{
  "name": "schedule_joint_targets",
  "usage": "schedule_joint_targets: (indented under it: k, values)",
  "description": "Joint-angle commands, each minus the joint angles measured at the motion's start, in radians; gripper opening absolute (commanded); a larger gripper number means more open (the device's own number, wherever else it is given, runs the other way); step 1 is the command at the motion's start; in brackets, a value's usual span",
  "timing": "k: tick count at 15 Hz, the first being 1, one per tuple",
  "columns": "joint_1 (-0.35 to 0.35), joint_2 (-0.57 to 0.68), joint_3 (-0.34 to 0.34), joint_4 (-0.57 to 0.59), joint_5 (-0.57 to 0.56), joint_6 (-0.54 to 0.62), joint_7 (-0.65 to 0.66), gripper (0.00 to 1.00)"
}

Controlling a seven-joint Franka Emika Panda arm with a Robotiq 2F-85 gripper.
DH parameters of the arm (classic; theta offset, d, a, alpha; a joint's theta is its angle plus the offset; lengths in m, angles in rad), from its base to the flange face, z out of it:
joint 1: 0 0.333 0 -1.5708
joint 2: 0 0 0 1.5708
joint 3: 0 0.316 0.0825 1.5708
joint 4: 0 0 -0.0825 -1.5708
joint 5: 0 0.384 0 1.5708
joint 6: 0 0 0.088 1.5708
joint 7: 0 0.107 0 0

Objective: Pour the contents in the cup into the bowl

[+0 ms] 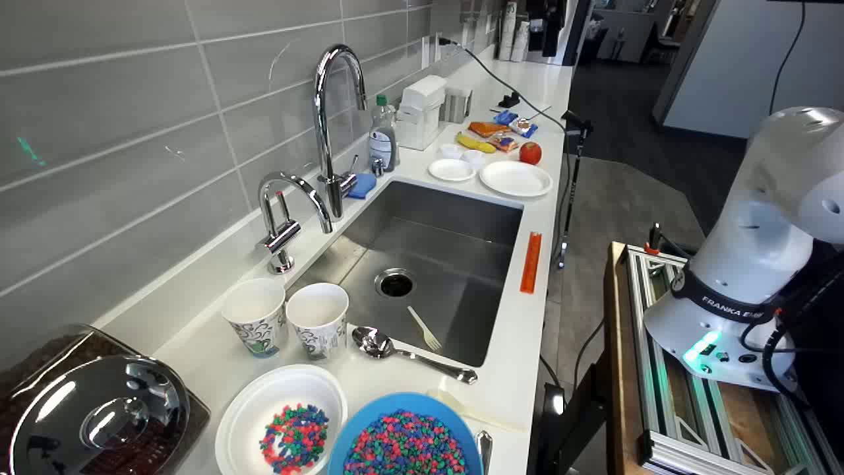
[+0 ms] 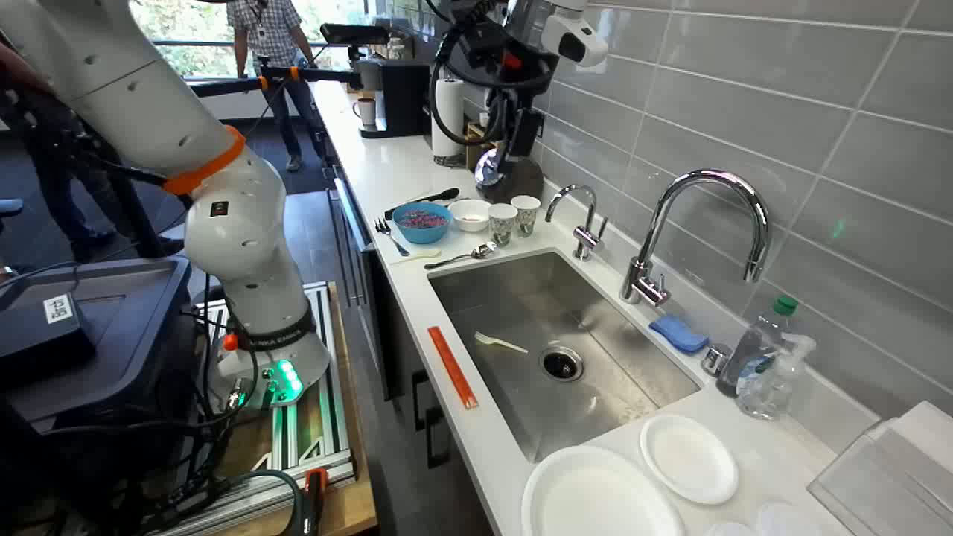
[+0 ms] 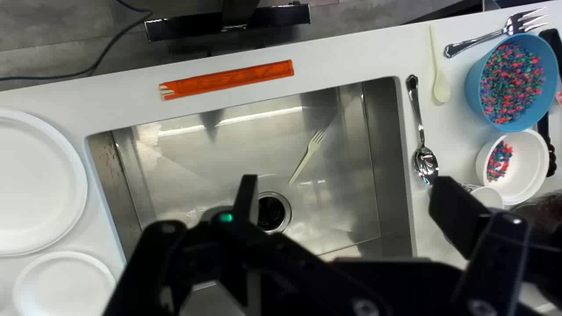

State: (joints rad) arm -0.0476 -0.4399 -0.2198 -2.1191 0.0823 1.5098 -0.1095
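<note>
Two white paper cups with a leafy print, a left cup [image 1: 254, 316] and a right cup [image 1: 318, 321], stand upright side by side; which is the task's cup I cannot tell, and no contents show inside. Beside them sits a white bowl [image 1: 239, 422] holding some coloured pellets, then a blue bowl [image 1: 402, 398] full of them. In the wrist view my gripper [image 3: 344, 184] is open above the sink, its fingers wide apart with nothing between them. One finger [image 3: 456, 215] partly covers a cup [image 3: 488, 198]. In an exterior view the gripper [image 2: 516, 141] hangs above the counter.
The steel sink [image 1: 455, 284] holds a plastic fork [image 3: 307, 156]. Two taps, a tall one [image 2: 648, 246] and a small one [image 2: 584, 223], rise behind it. A metal spoon [image 1: 422, 359], orange chopstick packet [image 1: 530, 262], lidded dark container [image 1: 99, 415] and white plates [image 2: 595, 491] surround it.
</note>
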Motion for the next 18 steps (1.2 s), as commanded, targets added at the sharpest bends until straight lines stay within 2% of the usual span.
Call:
schedule_joint_targets:
  k: [1,10,14,18]
  values:
    - [-0.027,0.004,0.021,0.002,0.008,-0.003,-0.009,1.00]
    - [-0.027,0.004,0.021,0.002,0.008,-0.003,-0.009,1.00]
    - [0.000,0.015,0.108,-0.064,-0.026,0.108,0.027,1.00]
    - [0.041,0.048,0.197,-0.139,-0.010,0.325,0.036,1.00]
